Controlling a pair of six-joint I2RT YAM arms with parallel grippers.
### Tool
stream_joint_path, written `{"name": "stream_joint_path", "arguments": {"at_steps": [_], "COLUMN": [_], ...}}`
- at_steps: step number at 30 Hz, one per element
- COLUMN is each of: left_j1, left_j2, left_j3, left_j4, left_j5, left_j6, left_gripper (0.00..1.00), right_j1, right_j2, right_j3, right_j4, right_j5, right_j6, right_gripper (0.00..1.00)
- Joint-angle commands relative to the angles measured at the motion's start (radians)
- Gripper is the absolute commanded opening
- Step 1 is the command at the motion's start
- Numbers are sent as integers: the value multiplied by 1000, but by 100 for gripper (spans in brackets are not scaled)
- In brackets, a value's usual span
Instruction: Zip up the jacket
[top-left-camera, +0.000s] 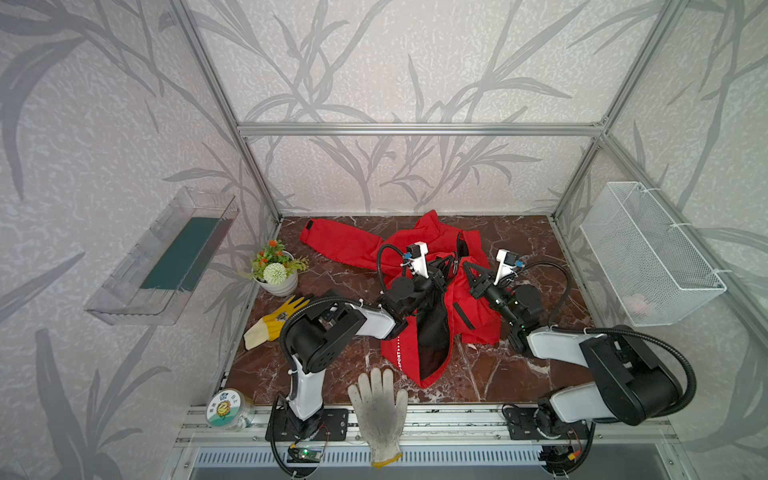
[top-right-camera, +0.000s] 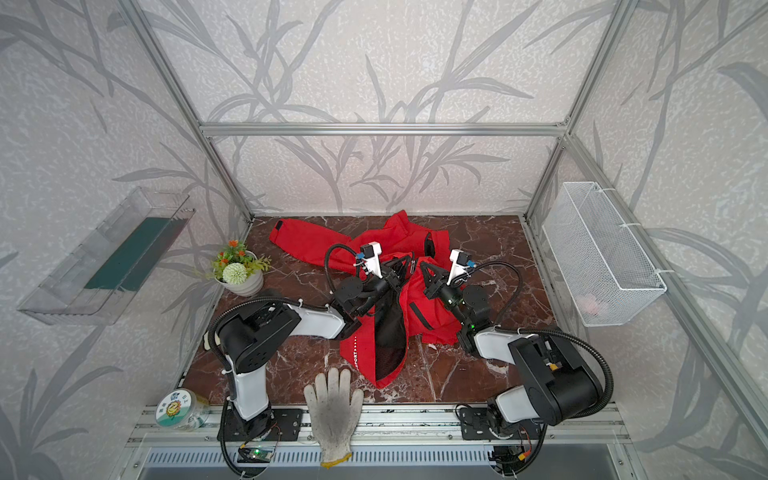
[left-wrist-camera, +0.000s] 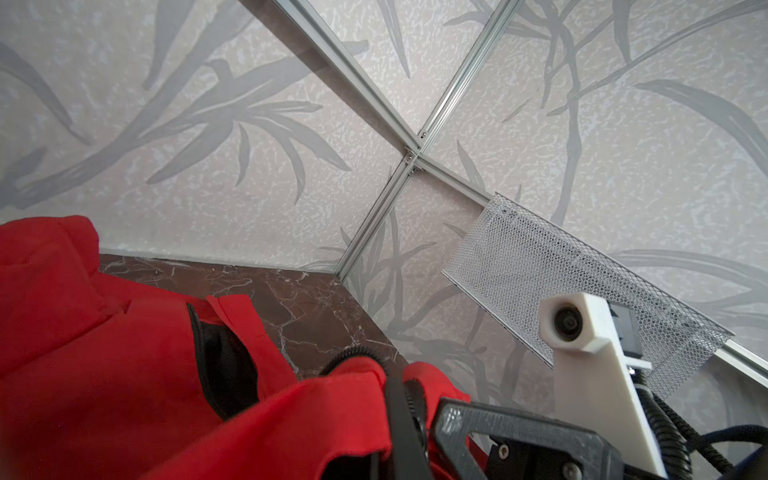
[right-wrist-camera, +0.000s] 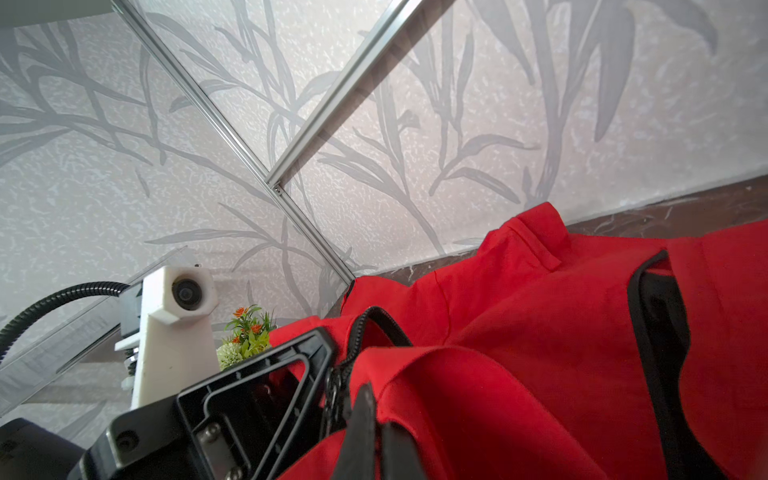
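The red jacket (top-left-camera: 484, 322) (top-right-camera: 436, 320) lies bunched on the middle and back of the brown marble table (top-left-camera: 519, 249). Its front is unzipped, so the black lining (top-left-camera: 432, 336) shows between the two front edges. One sleeve (top-left-camera: 340, 243) stretches toward the back left corner and its cuff stops just short of the back wall. The hem (top-left-camera: 405, 368) points at the front edge and ends near a white glove (top-left-camera: 380, 407) that droops over that edge.

Both arms meet over the upper front of the jacket. The right gripper (top-left-camera: 466, 266) (top-right-camera: 422, 266) is closed, and in the right wrist view its fingers (right-wrist-camera: 363, 415) pinch a fold of red cloth beside the zipper (right-wrist-camera: 334, 390). The left gripper (top-left-camera: 449, 264) (top-right-camera: 405, 264) is also closed, apparently on the facing front edge, though cloth hides its tips. The two grippers sit just beside each other with the lifted cloth between them.

Bare table stays open to the right of the jacket as far as the wall, where a wire basket (top-left-camera: 648, 257) hangs. On the left there is less room: a flower pot (top-left-camera: 276, 274) and a yellow glove (top-left-camera: 276, 320) sit along that edge. A jar (top-left-camera: 226, 409) stands at the front left corner, and a clear tray (top-left-camera: 166, 257) hangs on the left wall.
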Motion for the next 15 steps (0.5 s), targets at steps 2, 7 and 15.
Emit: {"name": "stream_joint_path", "arguments": {"at_steps": [2,7,15], "left_j1": [22,15,24], "left_j2": [1,-1,-48], "left_j3": [-23,-33,-17], "left_j4": [25,26,-54], "left_j5": [-85,-87,-95], "left_j6": [-18,-5,2], "left_gripper": [0,0,0], "right_j1": [-90,-92,-84], "right_j2": [4,22,-4], "right_j3": [76,118,78], "right_j4": [129,129,129], "right_j5": [151,131,66], "right_j6": [35,49,80], "right_gripper": [0,0,0]}}
